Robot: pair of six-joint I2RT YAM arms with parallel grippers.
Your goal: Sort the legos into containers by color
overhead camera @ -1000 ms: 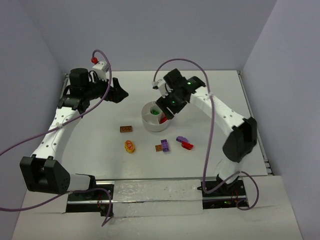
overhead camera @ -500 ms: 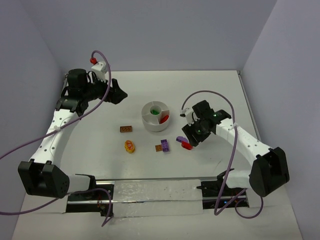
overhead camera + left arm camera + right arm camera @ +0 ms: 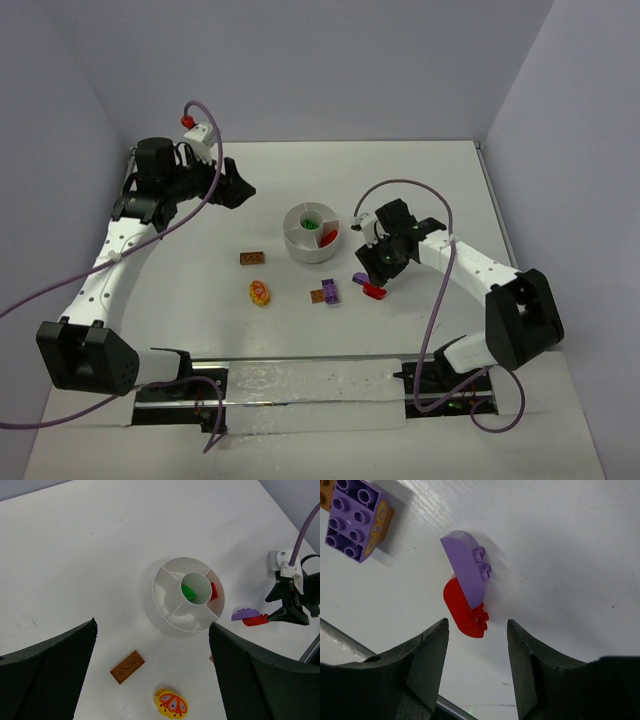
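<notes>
Right wrist view shows our right end effector point(image 3: 477, 630) with its fingers apart, straddling a red curved brick point(image 3: 465, 614) without touching it. The brick lies on the desk point(image 3: 560, 555) against a lilac curved brick point(image 3: 466, 572) — near the divided dish point(image 3: 300, 250), not in it. We judge it light, rigid and slick, best pinched low across its flat sides, clear of the lilac one. Our left end effector point(image 3: 152, 630) hangs spread wide, well apart

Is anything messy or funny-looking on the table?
Nothing looks spilled or broken. But two pairs of bricks are mixed up: a curved purple brick lies touching a red brick, and a square purple brick sits partly over a brown-orange one. Their colours differ, so they need separating.
</notes>
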